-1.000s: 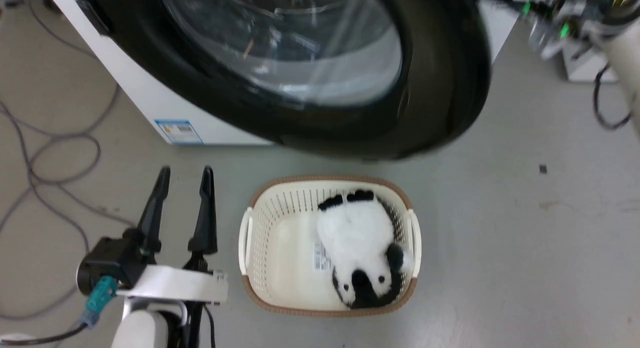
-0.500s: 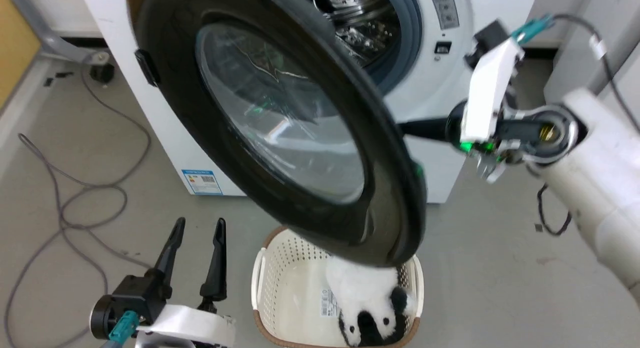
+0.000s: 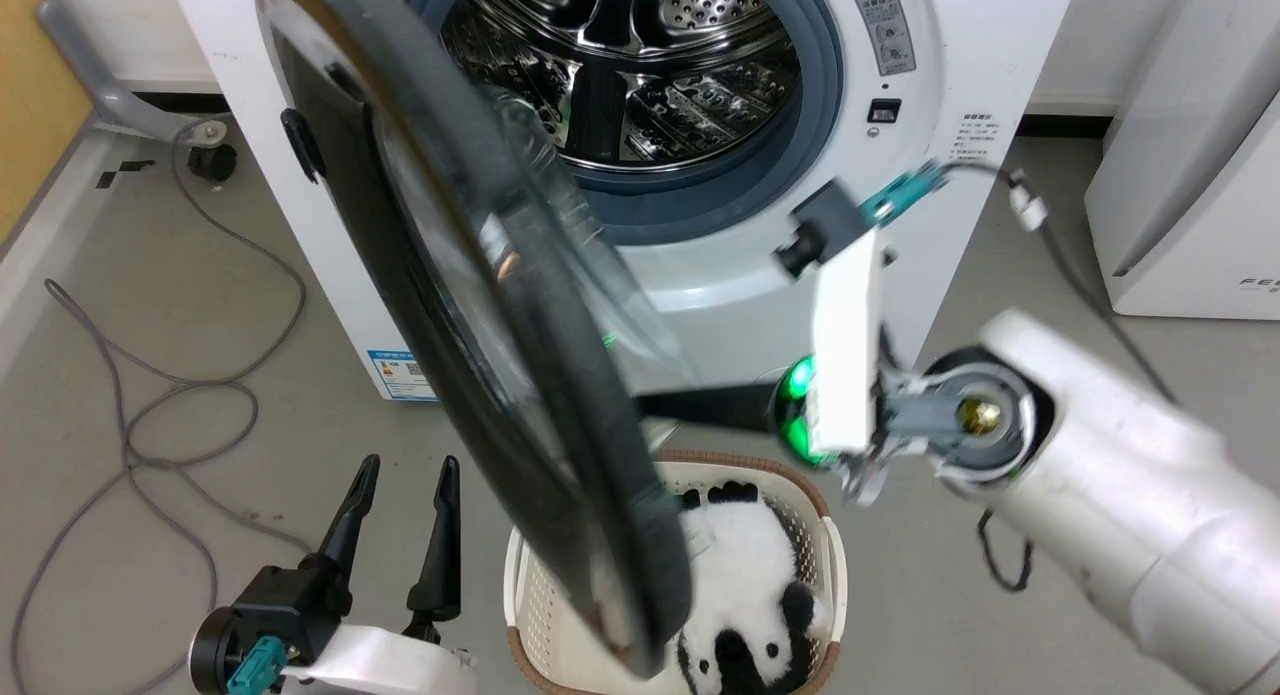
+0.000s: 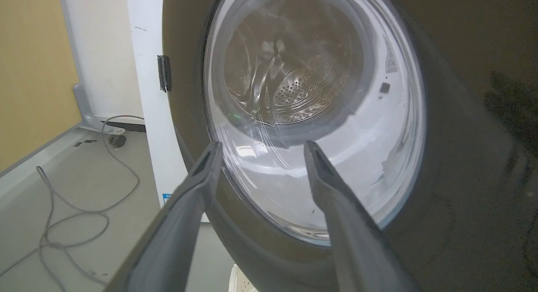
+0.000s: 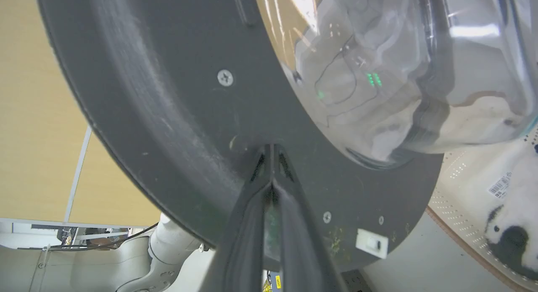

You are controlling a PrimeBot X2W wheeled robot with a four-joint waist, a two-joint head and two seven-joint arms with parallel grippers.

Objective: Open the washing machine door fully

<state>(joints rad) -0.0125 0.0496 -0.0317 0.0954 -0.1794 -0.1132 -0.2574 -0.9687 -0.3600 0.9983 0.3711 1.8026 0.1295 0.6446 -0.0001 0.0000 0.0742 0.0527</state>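
The washing machine door (image 3: 500, 355), a glossy black disc with a bulging glass centre, stands swung out from the white washer (image 3: 930, 225), hinged at the left and seen almost edge-on. The steel drum (image 3: 640, 65) is exposed behind it. My right gripper (image 3: 648, 407) is shut with nothing in it; its fingertips (image 5: 272, 151) press against the dark inner ring of the door (image 5: 168, 115), below the glass bowl. My left gripper (image 3: 405, 470) hangs open low at the left, apart from the door's outer face (image 4: 462, 157), with its fingers (image 4: 206, 166) pointing at the glass.
A cream laundry basket (image 3: 825, 565) holding a black-and-white panda plush (image 3: 745, 565) sits on the floor right under the door's lower edge. Grey cables (image 3: 150, 425) loop over the floor at the left. A white appliance (image 3: 1190, 175) stands at the right.
The head camera has tilted up. The door has swung further out to the left, baring more of the drum. My right gripper has come left against the door's inner face.
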